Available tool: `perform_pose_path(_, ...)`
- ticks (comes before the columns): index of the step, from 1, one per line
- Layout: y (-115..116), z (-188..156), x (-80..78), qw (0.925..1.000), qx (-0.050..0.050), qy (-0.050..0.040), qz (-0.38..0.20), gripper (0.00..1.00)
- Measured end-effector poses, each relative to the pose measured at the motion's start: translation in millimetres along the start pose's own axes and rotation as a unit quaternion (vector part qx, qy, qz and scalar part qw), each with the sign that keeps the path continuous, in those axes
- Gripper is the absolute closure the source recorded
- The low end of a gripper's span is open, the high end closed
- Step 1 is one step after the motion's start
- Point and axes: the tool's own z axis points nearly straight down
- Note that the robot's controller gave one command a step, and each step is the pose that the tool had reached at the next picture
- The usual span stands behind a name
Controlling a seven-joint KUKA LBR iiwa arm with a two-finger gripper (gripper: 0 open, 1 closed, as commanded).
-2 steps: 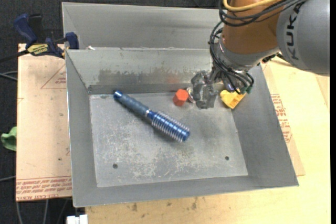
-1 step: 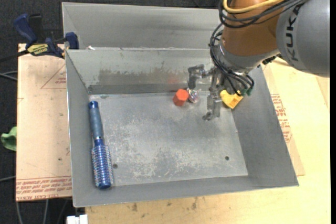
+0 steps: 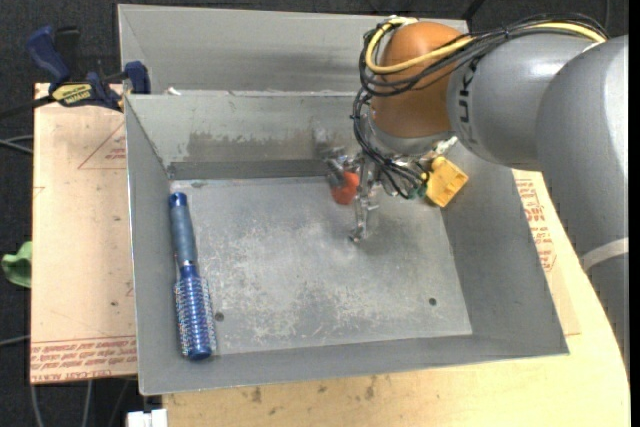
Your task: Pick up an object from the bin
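Note:
My gripper point(image 3: 358, 233) hangs over the middle of the bin floor, a little toward the back, with its tip close to the bare metal. A small red thing point(image 3: 345, 187) sits right beside the gripper's upper part on its left, near the back wall; I cannot tell whether it is held or lying loose. A yellow block point(image 3: 446, 181) shows just to the gripper's right, under the wrist, above the bin's right slope. A blue hairbrush point(image 3: 188, 277) lies along the left side of the floor, bristle head toward the front, far from the gripper.
The arm with its orange cover and cables comes in from the right and hides part of the bin's back right. The bin walls slope steeply down to the floor.

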Motion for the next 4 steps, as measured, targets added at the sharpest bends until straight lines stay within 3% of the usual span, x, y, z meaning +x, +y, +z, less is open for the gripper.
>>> perform_pose_path(1,-53,-8,18.0,0.9998,0.002,0.0010,0.021,0.00)
perform_pose_path(2,-65,-12,24.7,0.9993,0.000,0.0029,0.036,0.00)
perform_pose_path(3,-104,-10,46.4,0.9820,0.002,0.0035,0.189,0.00)
perform_pose_path(4,-103,-9,46.8,0.9822,0.002,0.0048,0.188,1.00)
